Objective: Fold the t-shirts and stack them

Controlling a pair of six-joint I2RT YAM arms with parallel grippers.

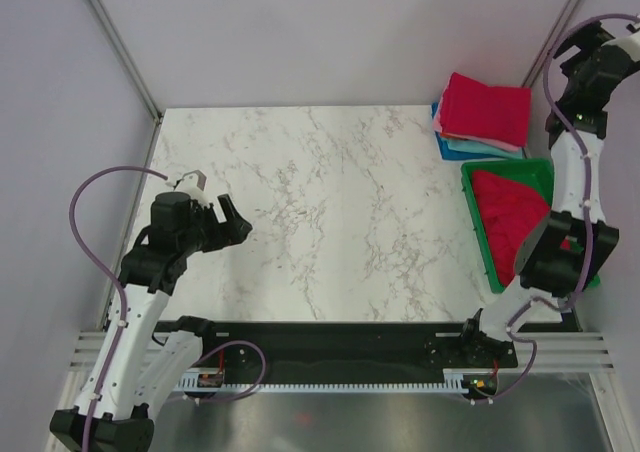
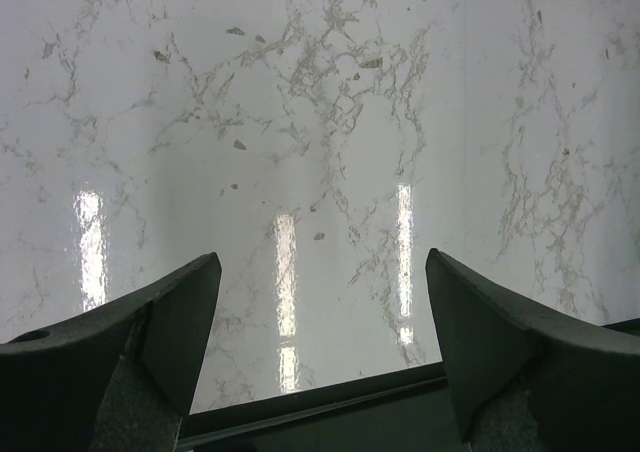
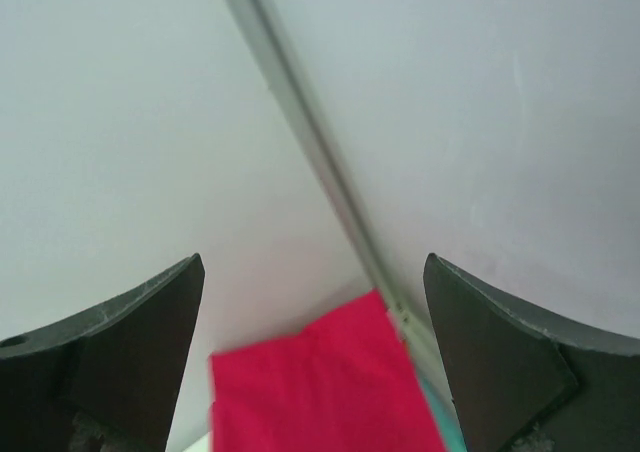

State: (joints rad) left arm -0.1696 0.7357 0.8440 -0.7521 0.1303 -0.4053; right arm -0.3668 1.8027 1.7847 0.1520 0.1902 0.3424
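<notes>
Tees lie in two spots, both at the right side of the marble table (image 1: 330,222). Nearest the arms' bases is a crumpled red heap (image 1: 508,217) filling the green tray (image 1: 478,234), which sits lengthways along the table's right edge. Whether the heap is one tee or several I cannot tell. The right arm (image 1: 555,252) bends its dark elbow over the tray's near right corner and hides part of the rim there.

Well to the left of the tray, across bare marble, the left gripper (image 1: 238,220) hovers well above the table, pointing toward the tray. Its fingers (image 2: 180,312) are spread wide with nothing between them. The left wrist view shows veined marble, strips of reflected light and the table's dark edge in the gap.

Just beyond the tray's far rim sits the folded stack (image 1: 487,110), turned a little askew to the tray. A red tee lies on top, a pink edge shows under it, then teal, then blue at the bottom, the lower layers peeking out along the left and near sides. Whether the stack touches the tray I cannot tell.

Past the tray and higher up, the right arm climbs beside the stack toward the wall (image 3: 120,122). The right gripper (image 3: 312,262) is raised there, its fingers wide apart and empty. Between them the right wrist view shows pale wall and a grey post (image 3: 300,122), with the stack's red top and a sliver of teal below.
</notes>
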